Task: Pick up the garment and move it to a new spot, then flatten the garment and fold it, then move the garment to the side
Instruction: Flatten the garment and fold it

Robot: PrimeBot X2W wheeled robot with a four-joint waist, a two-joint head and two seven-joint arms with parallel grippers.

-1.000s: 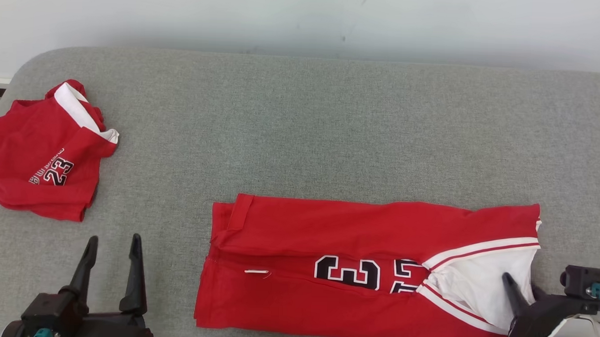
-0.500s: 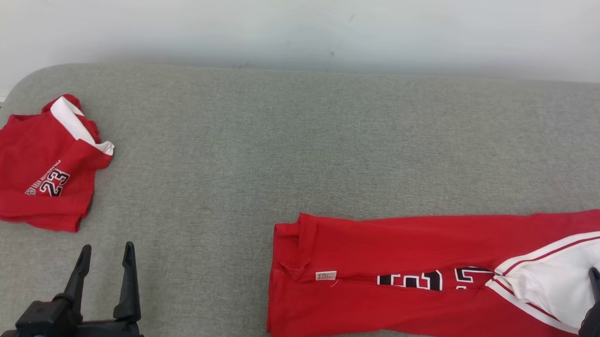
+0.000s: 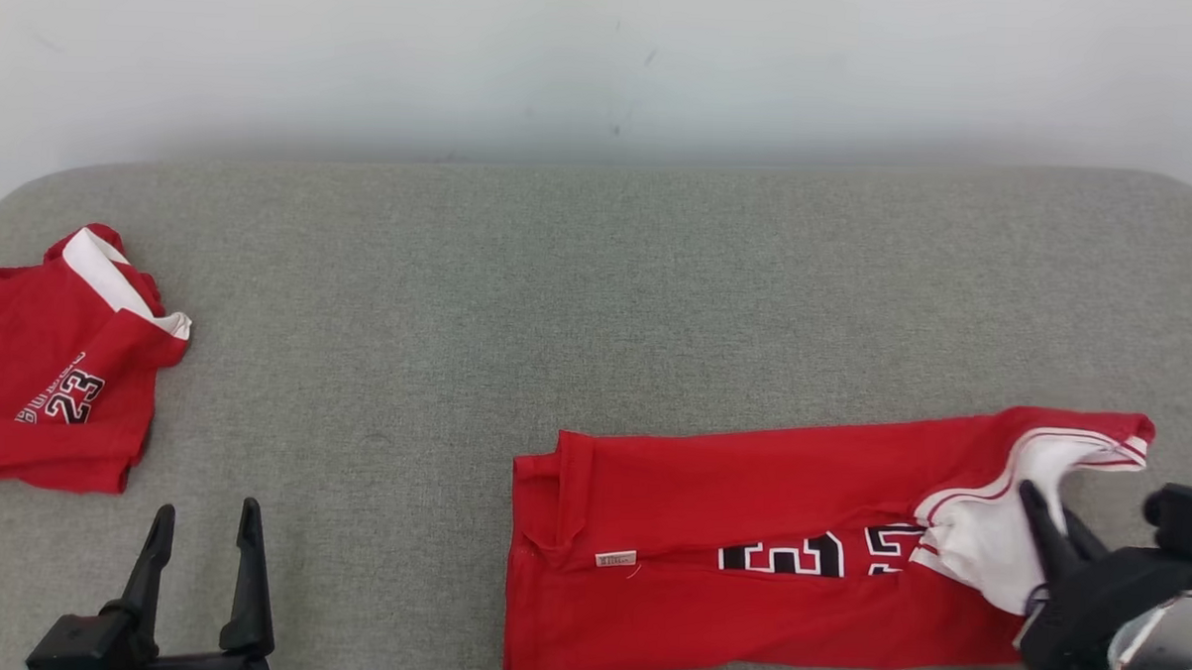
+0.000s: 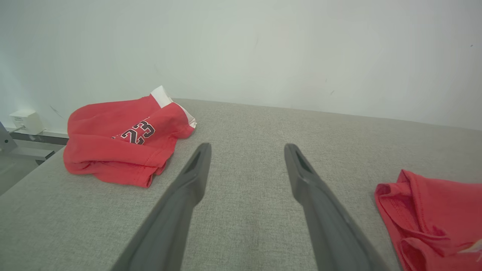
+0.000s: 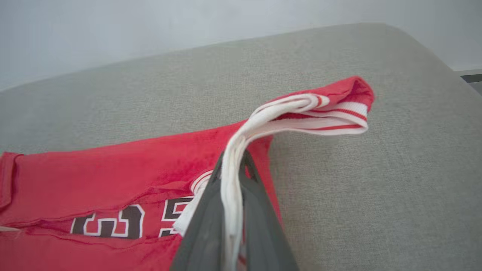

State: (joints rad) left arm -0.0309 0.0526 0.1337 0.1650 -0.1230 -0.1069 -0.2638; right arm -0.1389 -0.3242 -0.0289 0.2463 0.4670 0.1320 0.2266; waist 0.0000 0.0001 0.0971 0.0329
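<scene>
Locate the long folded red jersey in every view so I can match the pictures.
Head view: jersey lies lower right, its white trim pinched by the right end effector.
Left wrist view: its red end at the lower right edge.
Right wrist view: across the lower left, trim rising centre.
Shared landmark: grey padded surface.

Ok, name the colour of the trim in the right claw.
Ribbed fabric trim is white with red stripes; right wrist view.

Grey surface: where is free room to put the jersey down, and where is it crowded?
Free: the wide band between the wall and the jersey, and the patch between the small red garment and the jersey. Crowded: near right, where the right pincer grips the jersey's white trim.
</scene>
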